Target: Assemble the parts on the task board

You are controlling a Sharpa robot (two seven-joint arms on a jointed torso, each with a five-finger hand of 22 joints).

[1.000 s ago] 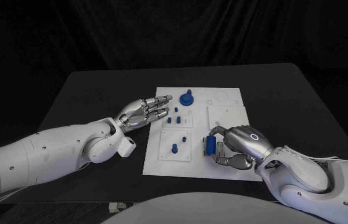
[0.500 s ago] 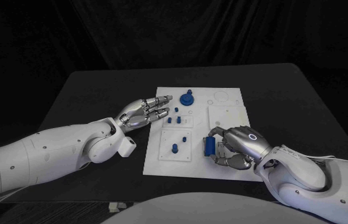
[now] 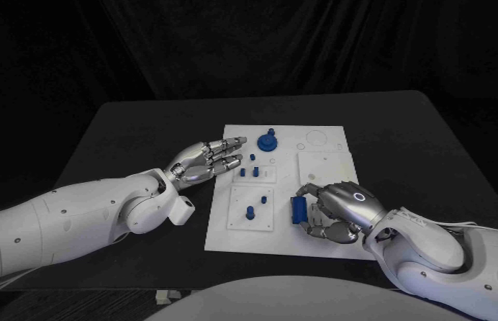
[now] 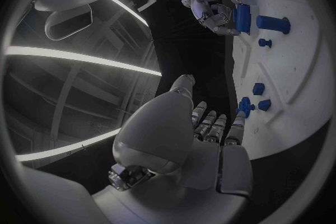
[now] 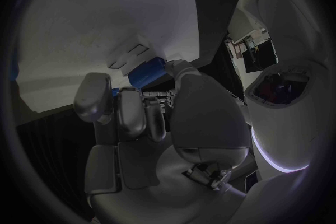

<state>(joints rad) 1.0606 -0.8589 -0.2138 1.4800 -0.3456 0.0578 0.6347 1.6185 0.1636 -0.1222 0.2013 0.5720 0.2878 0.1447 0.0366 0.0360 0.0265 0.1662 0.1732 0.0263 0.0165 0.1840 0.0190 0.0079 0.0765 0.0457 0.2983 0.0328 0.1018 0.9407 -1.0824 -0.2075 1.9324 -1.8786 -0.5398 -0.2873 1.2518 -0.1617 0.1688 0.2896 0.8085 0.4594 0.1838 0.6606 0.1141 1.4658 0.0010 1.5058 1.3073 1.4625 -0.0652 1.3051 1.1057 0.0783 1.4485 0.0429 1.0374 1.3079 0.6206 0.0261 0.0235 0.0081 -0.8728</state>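
Observation:
The white task board [image 3: 322, 171] lies in the middle of the black table. My right hand [image 3: 337, 209] is curled over the board's near right part and grips a blue block-shaped part [image 3: 299, 209], also seen in the left wrist view as the blue part [image 4: 243, 18] and in the right wrist view as the blue part [image 5: 145, 73]. My left hand [image 3: 206, 159] hovers at the board's left edge, fingers spread and holding nothing. A round blue part with a knob [image 3: 268, 142] stands at the board's far end. Small blue pegs [image 3: 249, 170] and a peg [image 3: 249, 211] stand on the left insets.
A raised white rectangular panel [image 3: 326, 166] occupies the board's right side. Two small round holes [image 3: 309, 141] lie at the far right of the board. Black table surface [image 3: 135, 130] surrounds the board on all sides.
My right hand has barely moved with the blue part. The left hand has not moved.

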